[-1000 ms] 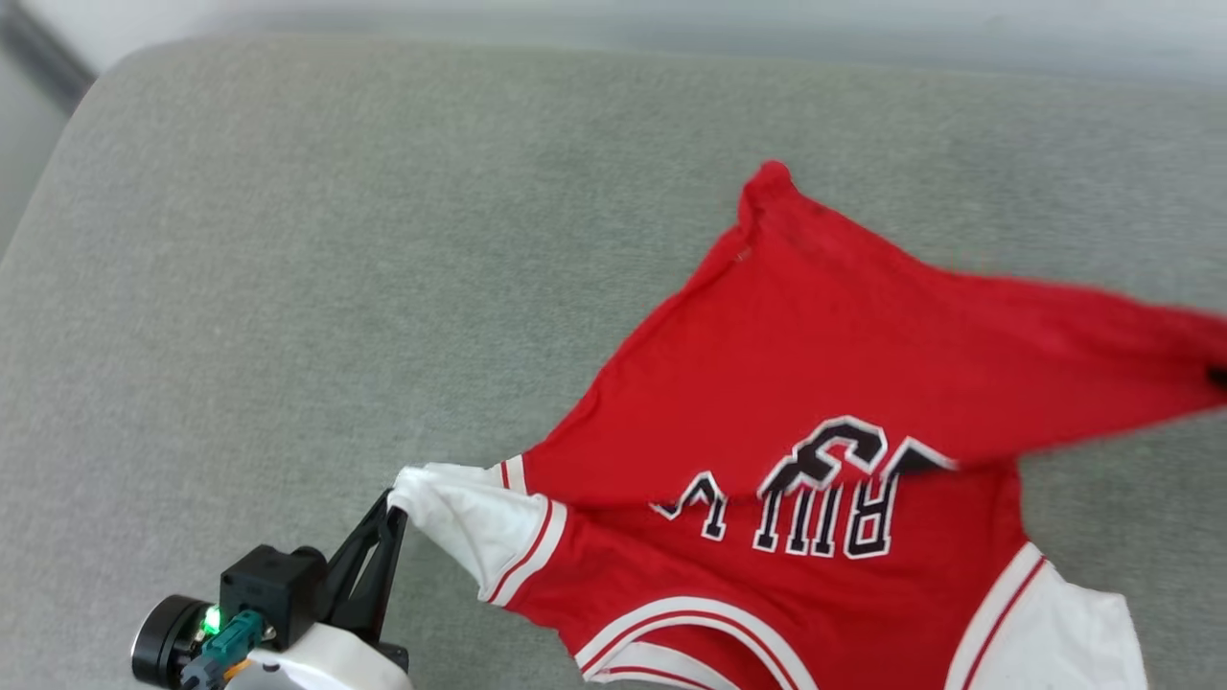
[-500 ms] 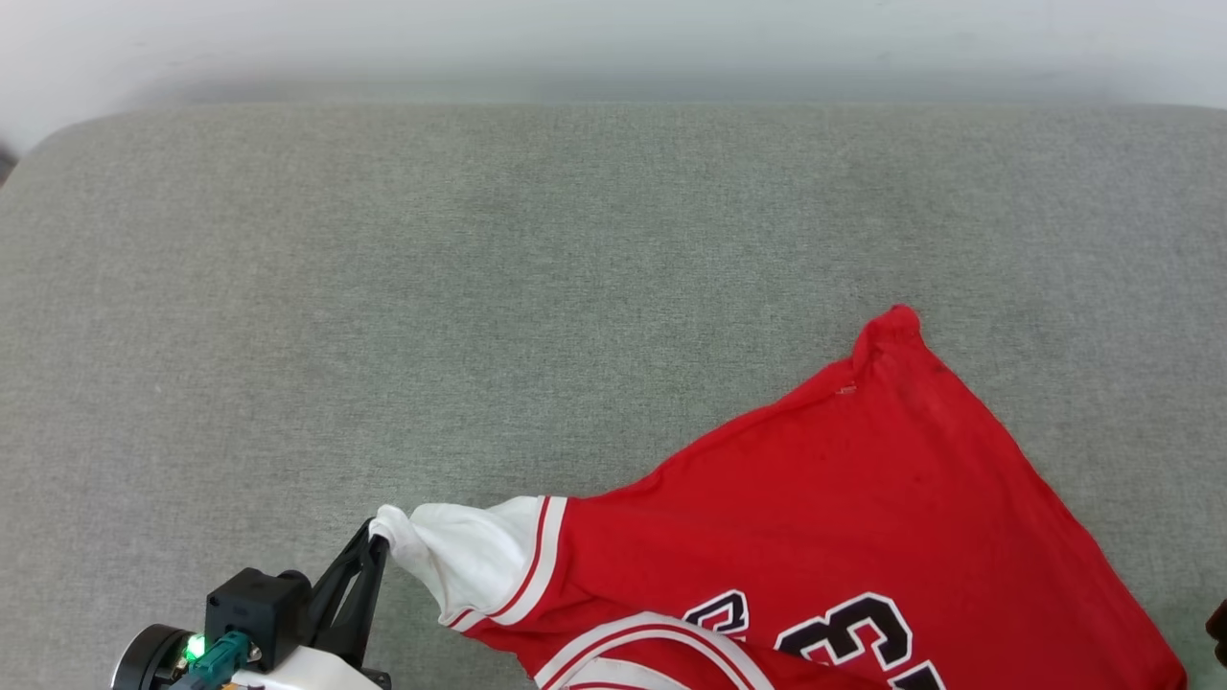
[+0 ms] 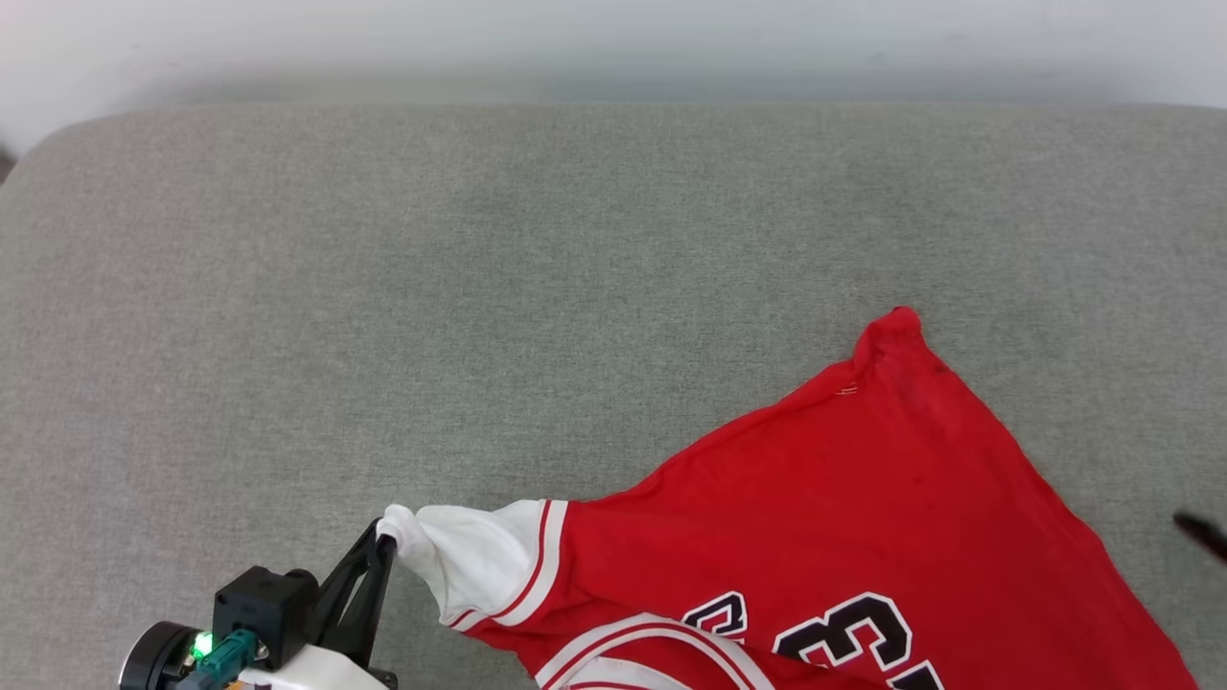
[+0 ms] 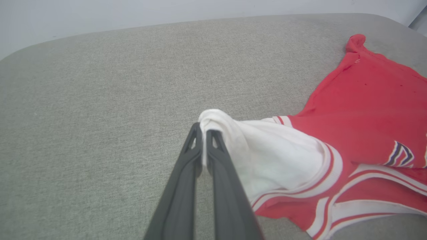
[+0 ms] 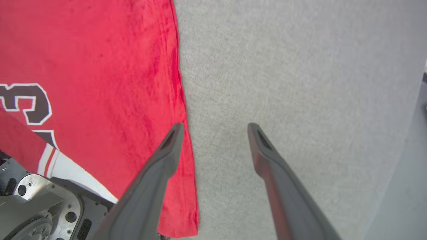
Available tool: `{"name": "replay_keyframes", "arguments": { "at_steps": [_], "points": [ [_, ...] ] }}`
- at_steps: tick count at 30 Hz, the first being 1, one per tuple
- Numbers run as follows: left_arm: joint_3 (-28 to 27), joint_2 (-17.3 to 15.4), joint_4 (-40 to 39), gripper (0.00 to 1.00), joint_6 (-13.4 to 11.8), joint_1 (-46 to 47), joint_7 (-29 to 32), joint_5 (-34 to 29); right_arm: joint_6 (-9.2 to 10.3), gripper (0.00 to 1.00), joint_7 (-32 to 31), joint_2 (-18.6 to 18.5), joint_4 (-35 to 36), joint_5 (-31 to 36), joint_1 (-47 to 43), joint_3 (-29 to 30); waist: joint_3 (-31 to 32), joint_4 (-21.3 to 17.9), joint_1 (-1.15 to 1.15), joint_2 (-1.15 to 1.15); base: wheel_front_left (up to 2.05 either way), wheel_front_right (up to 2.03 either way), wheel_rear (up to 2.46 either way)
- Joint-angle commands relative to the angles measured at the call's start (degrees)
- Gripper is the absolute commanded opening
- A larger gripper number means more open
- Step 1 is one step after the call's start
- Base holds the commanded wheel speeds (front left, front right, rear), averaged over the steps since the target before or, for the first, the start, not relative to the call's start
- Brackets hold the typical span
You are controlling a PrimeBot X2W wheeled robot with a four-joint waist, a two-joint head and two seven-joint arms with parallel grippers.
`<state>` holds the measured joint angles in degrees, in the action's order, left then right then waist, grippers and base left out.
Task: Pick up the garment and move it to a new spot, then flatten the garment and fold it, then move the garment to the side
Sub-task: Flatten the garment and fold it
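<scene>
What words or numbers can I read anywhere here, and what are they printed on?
"3": black with a white edge, on the red garment; clear in the head and right wrist views.
The print beside it is cut off by a fold: unreadable.
The bit of print in the left wrist view: too little shows to read.
Nothing else is written.

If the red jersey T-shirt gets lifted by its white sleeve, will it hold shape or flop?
Probably flops: the red jersey T-shirt bunches at its white sleeve where the left gripper pinches. Likely light: a fingertip pinch lifts that sleeve.
</scene>
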<state>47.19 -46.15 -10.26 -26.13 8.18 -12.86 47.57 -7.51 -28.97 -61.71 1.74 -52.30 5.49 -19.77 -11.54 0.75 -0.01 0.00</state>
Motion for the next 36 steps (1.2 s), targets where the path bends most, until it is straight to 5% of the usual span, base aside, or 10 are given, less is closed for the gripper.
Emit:
{"name": "replay_keyframes", "arguments": {
  "at_steps": [1,10,17,25,33,34,35,36],
  "points": [
    [-0.07,0.22,-0.18,0.00,0.16,0.65,-0.11,-0.51,0.04,1.00,-0.58,-0.21,1.36,0.84,2.09,0.96,-0.50,0.42,0.01,0.00,0.00,0.00,0.00],
    [0.40,1.29,0.17,0.00,1.29,4.18,0.29,-2.08,0.04,1.00,-14.35,2.08,7.64,6.62,19.69,-3.67,-5.06,3.26,0.01,0.00,0.00,0.00,0.00],
    [0.84,2.90,0.44,0.00,2.02,6.93,0.25,-3.27,0.04,1.00,-25.57,8.70,1.34,10.97,35.58,-14.37,-9.26,5.80,0.01,0.00,0.00,0.00,0.00],
    [1.33,4.48,0.58,0.00,2.84,10.02,-0.01,-4.96,0.04,1.00,-23.60,15.87,-12.72,13.13,45.24,-21.75,-13.56,8.77,0.01,0.00,0.00,0.00,0.00],
    [1.94,5.88,1.30,0.00,3.13,11.31,-0.03,-5.72,0.03,1.00,-20.74,17.16,-20.52,12.21,43.08,-32.90,-15.31,9.81,0.01,0.00,0.00,0.00,0.00],
    [2.01,6.02,1.43,0.00,3.21,11.38,-0.05,-5.70,0.03,0.61,-20.10,17.11,-20.96,11.76,42.84,-33.87,-15.18,9.74,0.01,0.00,0.00,0.00,0.00],
    [2.06,6.14,1.58,0.00,3.28,11.41,-0.06,-5.66,0.03,0.00,-19.26,17.17,-21.16,11.13,42.88,-34.56,-14.89,9.65,0.01,0.00,0.00,0.00,0.00],
    [2.16,6.27,1.82,0.00,3.35,11.41,-0.07,-5.57,0.03,0.00,-18.25,17.22,-21.39,10.31,43.00,-35.00,-14.45,9.55,0.01,0.00,0.00,0.00,0.00]
  ]
}}
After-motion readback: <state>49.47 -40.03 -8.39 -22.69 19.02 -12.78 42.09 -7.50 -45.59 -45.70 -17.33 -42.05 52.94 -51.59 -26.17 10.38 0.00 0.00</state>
